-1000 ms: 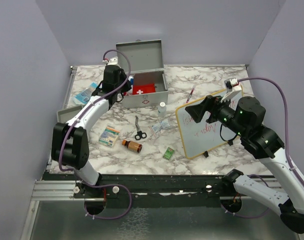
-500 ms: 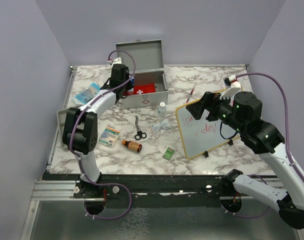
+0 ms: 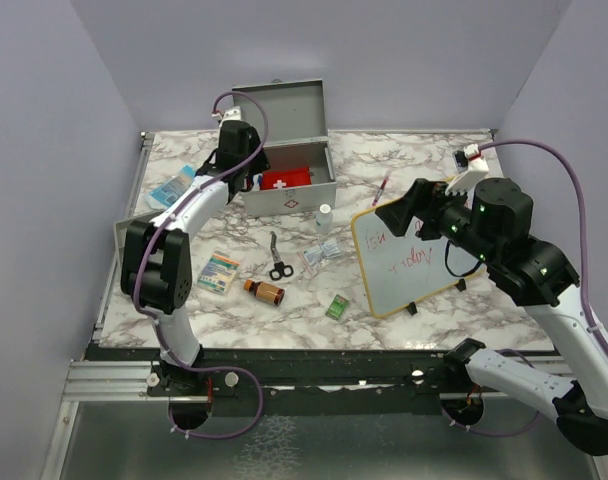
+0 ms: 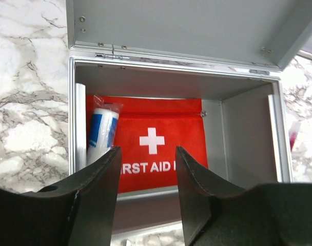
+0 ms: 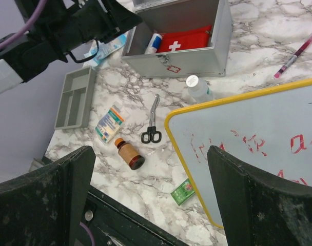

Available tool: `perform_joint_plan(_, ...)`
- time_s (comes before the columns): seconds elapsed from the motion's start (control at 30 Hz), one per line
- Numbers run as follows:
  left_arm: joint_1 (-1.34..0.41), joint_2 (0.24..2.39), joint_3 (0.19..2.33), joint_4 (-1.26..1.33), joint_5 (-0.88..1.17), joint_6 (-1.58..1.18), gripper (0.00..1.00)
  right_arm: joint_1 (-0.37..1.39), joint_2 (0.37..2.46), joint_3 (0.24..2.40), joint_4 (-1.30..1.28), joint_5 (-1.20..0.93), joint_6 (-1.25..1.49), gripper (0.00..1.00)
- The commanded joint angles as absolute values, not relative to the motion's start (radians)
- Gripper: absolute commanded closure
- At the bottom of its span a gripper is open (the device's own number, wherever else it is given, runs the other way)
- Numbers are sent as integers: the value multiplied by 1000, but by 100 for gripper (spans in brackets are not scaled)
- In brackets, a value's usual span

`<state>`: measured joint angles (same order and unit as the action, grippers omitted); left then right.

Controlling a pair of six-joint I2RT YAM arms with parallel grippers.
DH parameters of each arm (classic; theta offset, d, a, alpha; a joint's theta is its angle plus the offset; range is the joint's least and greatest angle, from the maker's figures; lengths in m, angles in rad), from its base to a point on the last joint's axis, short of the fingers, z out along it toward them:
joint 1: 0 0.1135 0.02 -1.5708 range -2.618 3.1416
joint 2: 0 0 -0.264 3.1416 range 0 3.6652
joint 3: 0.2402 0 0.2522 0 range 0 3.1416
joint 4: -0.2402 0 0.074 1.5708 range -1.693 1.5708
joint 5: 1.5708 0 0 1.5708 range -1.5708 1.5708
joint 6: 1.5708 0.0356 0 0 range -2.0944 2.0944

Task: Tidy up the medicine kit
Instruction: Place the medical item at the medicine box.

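Observation:
The medicine kit (image 3: 302, 196) is a grey metal box standing open at the back of the table with its lid upright. Inside lie a red first aid pouch (image 4: 156, 138) and a white-and-blue roll (image 4: 102, 134) at the left wall. The kit also shows in the right wrist view (image 5: 197, 59). My left gripper (image 3: 248, 178) hovers over the kit's left front edge, open and empty (image 4: 145, 169). My right gripper (image 3: 399, 215) is open wide and empty, high above the whiteboard's left edge (image 5: 151, 174).
Scissors (image 3: 277, 258), a brown bottle (image 3: 265, 291), a green packet (image 3: 336, 307), a medicine carton (image 3: 219, 271), a sachet (image 3: 321, 251) and a small white-capped bottle (image 3: 325, 217) lie before the kit. A whiteboard (image 3: 409, 260), red pen (image 3: 384, 187), blue packet (image 3: 172, 187) and divided tray (image 5: 74, 97) surround them.
My left arm has shifted slightly right, keeping its gripper over the kit's left end. My right wrist has lifted slightly and turned.

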<state>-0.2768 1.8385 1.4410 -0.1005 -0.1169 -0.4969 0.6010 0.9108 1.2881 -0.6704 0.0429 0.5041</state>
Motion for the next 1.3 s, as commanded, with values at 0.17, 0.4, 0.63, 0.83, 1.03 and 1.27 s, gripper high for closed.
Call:
perform_joint_plan(0.17, -275, 1510, 1246, -218, -53, -492, 48, 603, 895, 1325, -751, 83, 541, 4)
perform_joint_plan(0.4, -272, 1269, 1029, -331, -91, -485, 43, 603, 827, 1261, -751, 85, 543, 4)
perform_joint_plan(0.63, -265, 1085, 852, -453, -272, -604, 40, 603, 810, 1205, -716, 62, 559, 4)
perform_joint_plan(0.83, -264, 1053, 806, -576, -313, -789, 33, 603, 805, 1181, -686, 58, 523, 4)
perform_joint_plan(1.03, -263, 1014, 724, -619, -309, -953, 32, 603, 813, 1186, -680, 57, 462, 4)
perform_joint_plan(1.27, -261, 983, 629, -645, -376, -1072, 36, 603, 810, 1159, -664, 58, 448, 3)
